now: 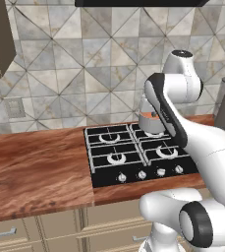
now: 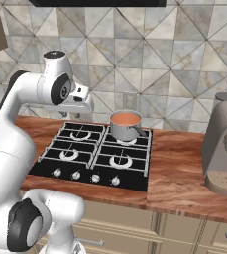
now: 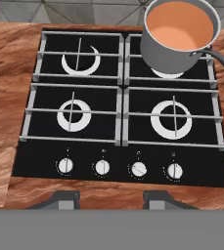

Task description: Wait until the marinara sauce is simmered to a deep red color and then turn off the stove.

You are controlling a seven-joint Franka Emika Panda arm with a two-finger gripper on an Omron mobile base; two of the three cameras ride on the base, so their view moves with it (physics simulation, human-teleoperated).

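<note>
Jaws [image 3: 110,199] hovering above the front edge of the stove [image 3: 122,128], over the wooden table [image 3: 6,88]; tips spread apart, nothing between them, each a dark stub at the bottom of the hand view. Just ahead of the tips, a row of four small silver knobs [image 3: 120,169]; the second knob from the left sitting closest to the gap between the tips, the third one's pointer turned slantwise while the other three stand straight. Beyond the knobs, four burners with white rings under silver-grey grates. Far from the jaws and off to the right, on the back right burner, a steel saucepan [image 3: 177,37] with a long dark handle [image 3: 222,59] reaching right; inside it the marinara sauce [image 3: 180,25], a smooth pale orange-red disc, also seen in the right base view [image 2: 126,119]. From the left base view, saucepan [image 1: 147,119] partly hidden behind the arm. Well to the right of the jaws, a tall grey coffee machine [image 2: 223,145] on the table beside the stove [image 2: 92,158].
</note>
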